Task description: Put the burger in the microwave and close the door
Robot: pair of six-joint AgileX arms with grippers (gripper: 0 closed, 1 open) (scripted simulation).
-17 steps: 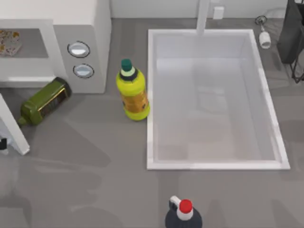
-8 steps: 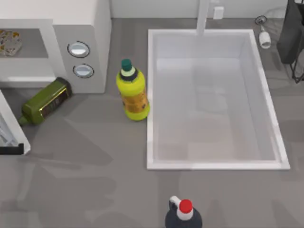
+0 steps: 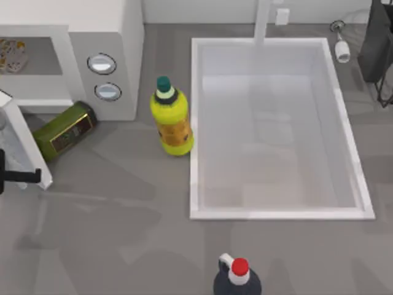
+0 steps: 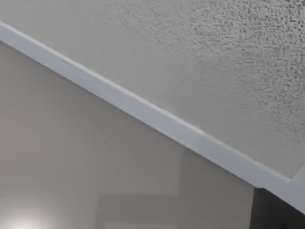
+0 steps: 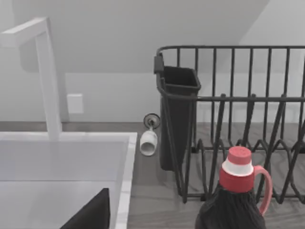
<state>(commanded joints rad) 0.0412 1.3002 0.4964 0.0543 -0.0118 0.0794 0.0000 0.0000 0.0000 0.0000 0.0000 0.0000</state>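
The white microwave (image 3: 116, 37) stands at the back left, its grey panel carrying two round dials. Its cavity is open, and the burger (image 3: 12, 55) lies inside as a small pale lump with orange patches. The door (image 3: 27, 144) is a white panel standing partly open at the left edge, angled towards the microwave's front. My left gripper (image 3: 18, 177) is a black piece against the door's outer end. A dark part of my right gripper (image 5: 90, 214) appears low in the right wrist view, over the sink's near corner.
An olive-green bottle (image 3: 61, 132) lies on its side between the door and the microwave's front. A yellow bottle (image 3: 172, 117) with a green cap stands beside the white sink (image 3: 195, 123). A dark red-capped bottle (image 3: 238, 276) stands at the front. A black dish rack (image 3: 377, 49) is at the back right.
The door has swung towards the microwave's front, its outer end moving right and back. My left gripper has followed it into the top view. The olive-green bottle has shifted slightly right; the other bottles have not moved.
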